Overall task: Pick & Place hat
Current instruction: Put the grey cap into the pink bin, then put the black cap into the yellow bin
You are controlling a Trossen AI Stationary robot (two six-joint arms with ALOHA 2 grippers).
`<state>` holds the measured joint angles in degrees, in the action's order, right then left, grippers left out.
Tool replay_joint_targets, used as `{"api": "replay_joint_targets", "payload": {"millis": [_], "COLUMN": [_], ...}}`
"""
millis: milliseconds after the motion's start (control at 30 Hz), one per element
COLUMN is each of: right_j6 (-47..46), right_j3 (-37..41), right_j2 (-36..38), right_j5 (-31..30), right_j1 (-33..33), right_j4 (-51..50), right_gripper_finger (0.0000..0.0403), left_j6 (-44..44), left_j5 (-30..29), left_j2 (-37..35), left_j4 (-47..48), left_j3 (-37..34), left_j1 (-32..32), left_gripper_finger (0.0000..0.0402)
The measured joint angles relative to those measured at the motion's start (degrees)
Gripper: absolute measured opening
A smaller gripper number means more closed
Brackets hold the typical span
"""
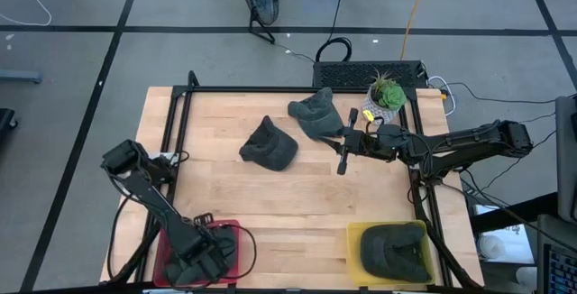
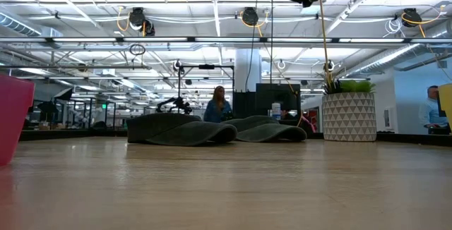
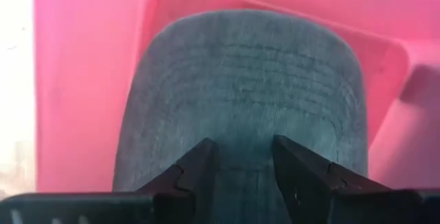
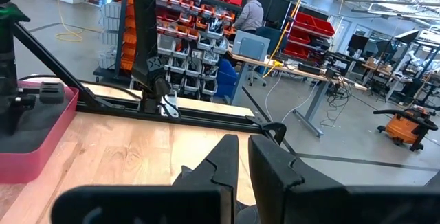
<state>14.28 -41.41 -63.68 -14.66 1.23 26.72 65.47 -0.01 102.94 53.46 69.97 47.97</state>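
- High view, table (image 1: 297,195): wooden top, dark frame along its edges, filling the middle of the frame.
- Red bin (image 1: 230,231): lower left of the high view, at the table's near corner; it holds a dark hat (image 3: 240,107), mostly hidden from above by the left arm.
- Left gripper (image 1: 200,260): down in the red bin. In the left wrist view its two fingers (image 3: 199,165) stand apart, tips just over the hat's ribbed grey fabric, one to each side of the middle. Whether they touch the cloth cannot be told; nothing is pinched between them.
- Yellow bin (image 1: 356,240): lower right of the high view; a second dark hat (image 1: 395,251) lies inside it.
- Loose hat one (image 1: 269,145): centre of the table, slightly up from the middle of the frame.
- Loose hat two (image 1: 315,114): just up and right of the first, near the far edge, apart from it.
- Right gripper (image 1: 343,161): right of centre in the high view, just beside loose hat two, hanging above the table. Fingers (image 4: 227,159) nearly together, holding nothing.
- Plant (image 1: 386,96): small pot, upper right corner of the table; at right in the low view.
- Low view: both loose hats lie flat in mid frame; people show in the room behind.
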Motion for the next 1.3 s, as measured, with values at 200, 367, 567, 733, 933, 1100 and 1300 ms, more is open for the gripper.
{"api": "replay_joint_targets", "payload": {"millis": [200,367,567,733,933,1100,1300], "right_j6": [0.0,0.0,0.0,0.0,0.0,0.1,1.2], "right_j3": [0.0,0.0,0.0,0.0,0.0,0.0,0.0], "right_j2": [0.0,0.0,0.0,0.0,0.0,0.0,0.0], "right_j5": [0.0,0.0,0.0,0.0,0.0,0.0,-0.1], "right_j1": [0.0,0.0,0.0,0.0,0.0,0.0,0.0], "right_j4": [0.0,-0.1,0.0,-0.1,-0.3,-0.4,-0.4], "right_gripper_finger": [0.0022,0.0022,0.0022,0.0022,0.0022,0.0022,0.0022], "left_j6": [-0.4,0.2,-0.4,-1.0,-0.9,-2.9,-2.8], "left_j5": [3.4,2.5,5.2,3.0,1.5,-0.6,-10.0], "left_j2": [2.4,2.6,1.6,-3.0,-6.6,-6.6,-7.5], "left_j4": [-0.4,-0.6,2.2,9.7,12.7,14.4,18.0], "left_j3": [0.1,0.0,1.6,4.8,6.0,6.0,6.0], "left_j1": [0.3,1.1,-0.4,-2.4,-2.5,-2.9,-7.8], "left_gripper_finger": [0.0149,0.0149,0.0149,0.0149,0.0149,0.0149,0.0149]}}
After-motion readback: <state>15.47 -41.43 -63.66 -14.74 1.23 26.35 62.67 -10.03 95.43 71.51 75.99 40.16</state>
